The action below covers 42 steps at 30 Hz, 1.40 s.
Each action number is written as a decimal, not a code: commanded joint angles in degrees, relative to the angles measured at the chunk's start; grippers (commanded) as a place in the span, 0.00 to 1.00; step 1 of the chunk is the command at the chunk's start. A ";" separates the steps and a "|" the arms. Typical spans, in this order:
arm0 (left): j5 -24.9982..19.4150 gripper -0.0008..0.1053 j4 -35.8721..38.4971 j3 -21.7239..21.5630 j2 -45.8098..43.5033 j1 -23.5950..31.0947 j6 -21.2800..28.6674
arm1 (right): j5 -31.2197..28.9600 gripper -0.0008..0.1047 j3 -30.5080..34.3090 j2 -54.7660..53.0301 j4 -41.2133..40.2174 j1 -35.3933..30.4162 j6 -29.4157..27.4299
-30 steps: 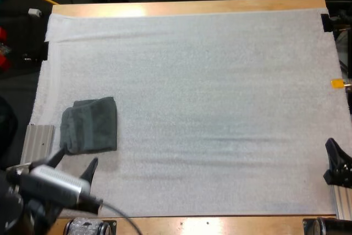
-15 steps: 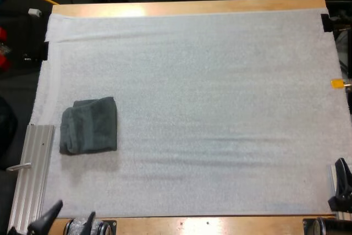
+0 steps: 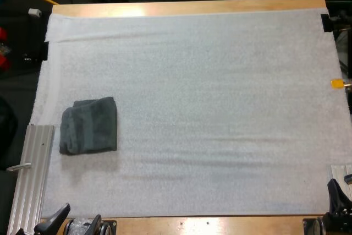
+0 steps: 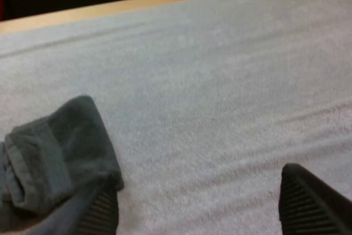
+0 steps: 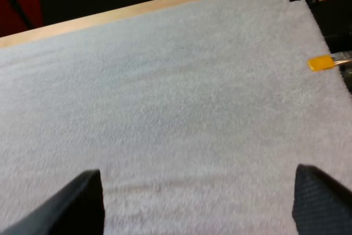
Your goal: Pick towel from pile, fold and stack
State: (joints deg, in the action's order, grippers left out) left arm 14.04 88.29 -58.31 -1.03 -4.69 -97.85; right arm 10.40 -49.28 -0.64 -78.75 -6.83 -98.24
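Note:
A folded dark grey-green towel point(image 3: 89, 125) lies flat on the left part of the white mat point(image 3: 209, 92). My left gripper point(image 3: 74, 223) is raised at the table's near edge, well short of the towel, and stands open with nothing in it. In the left wrist view the towel point(image 4: 52, 155) lies just beyond one finger of the left gripper point(image 4: 206, 213), whose fingers stand wide apart over bare mat. My right gripper point(image 3: 336, 202) sits at the near right corner. In the right wrist view the right gripper point(image 5: 201, 207) is open over plain mat.
A ribbed aluminium rail point(image 3: 32, 174) runs along the mat's left side, close to the towel. A second short rail point(image 3: 342, 171) sits at the near right. The wooden table edge point(image 3: 187, 7) borders the far side.
My left gripper has pulled back from beside the towel to the table's near edge. The right gripper has drawn back toward the near right corner. The towel has stayed put.

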 commanded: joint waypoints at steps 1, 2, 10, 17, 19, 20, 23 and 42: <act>0.29 0.57 1.71 0.55 -7.87 0.00 -0.58 | -0.28 0.66 -0.09 -2.59 0.26 -0.32 -0.10; 0.29 0.57 1.71 1.26 -7.87 0.00 -0.41 | -0.28 0.66 -0.09 -2.59 0.75 -0.32 -0.10; 0.29 0.57 -3.08 4.38 -7.87 0.00 3.39 | -0.28 0.66 0.80 -2.46 9.03 -0.32 0.81; -0.64 0.57 -14.93 4.48 -7.74 0.00 8.19 | -0.28 0.66 3.11 -2.35 18.44 -0.32 0.82; -0.63 0.57 -17.48 4.48 -7.74 0.00 8.44 | -0.28 0.66 3.51 -2.38 20.17 -0.32 0.82; -0.63 0.57 -19.03 4.48 -7.74 0.00 8.43 | -0.28 0.66 3.69 -2.38 21.12 -0.32 0.82; -0.63 0.57 -22.79 5.48 -7.74 0.00 8.43 | -0.28 0.66 4.22 -2.38 22.79 -0.32 0.82; -0.52 0.57 -29.13 23.40 -7.53 0.00 6.24 | -0.28 0.66 16.74 -2.32 23.26 -0.32 0.66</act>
State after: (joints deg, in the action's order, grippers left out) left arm 13.70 59.82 -35.15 -0.92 -4.69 -90.92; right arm 10.21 -32.66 -0.66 -55.96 -6.83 -97.27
